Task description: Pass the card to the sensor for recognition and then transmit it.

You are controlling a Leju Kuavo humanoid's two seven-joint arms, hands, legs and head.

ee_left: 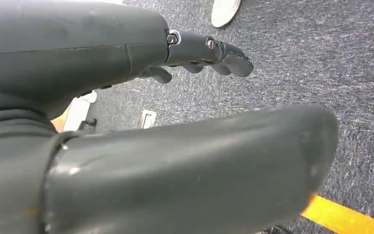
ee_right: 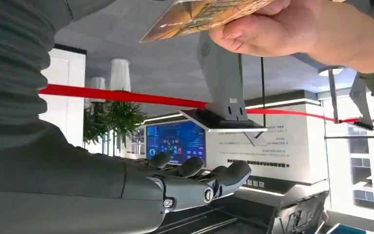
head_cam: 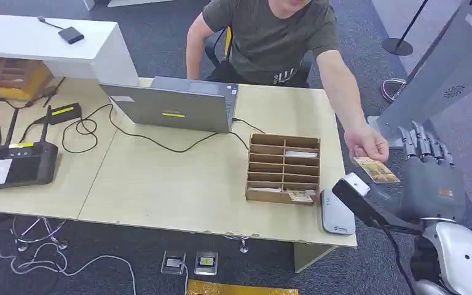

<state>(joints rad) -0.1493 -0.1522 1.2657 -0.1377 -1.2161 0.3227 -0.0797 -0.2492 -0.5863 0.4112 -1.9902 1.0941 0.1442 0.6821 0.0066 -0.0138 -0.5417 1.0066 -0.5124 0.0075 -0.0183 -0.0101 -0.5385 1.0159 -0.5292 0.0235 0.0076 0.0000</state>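
**Card held by person beside open right hand**

Grey carpet surrounded a pale wooden table (head_cam: pixel 160 184) at the time of inspection. Beyond the table's right edge, the card (head_cam: pixel 376 169), yellowish with a printed pattern, was pinched at one end in a person's hand (head_cam: pixel 369 144). The right wrist view showed the same card (ee_right: pixel 204 14) in that hand, apart from the robot's fingers (ee_right: pixel 224 178). The right hand (head_cam: pixel 429 166) was beside the card with palm down, fingers extended and apart, and it held nothing. The card did not touch the palm.

The left hand (ee_left: pixel 199 51) was over the carpet, fingers loosely extended, with nothing in it.

On the table near the right hand lay a white-grey sensor (head_cam: pixel 336 215), flat at the front right corner. Just to its left stood a brown compartmented card box (head_cam: pixel 283 169) with a few cards in its slots. Farther back was an open grey laptop (head_cam: pixel 175 104), with a black cable running from it. A black device with antennas (head_cam: pixel 21 161) sat at the left end of the table. The person was seated behind the table, arm extended toward the robot.
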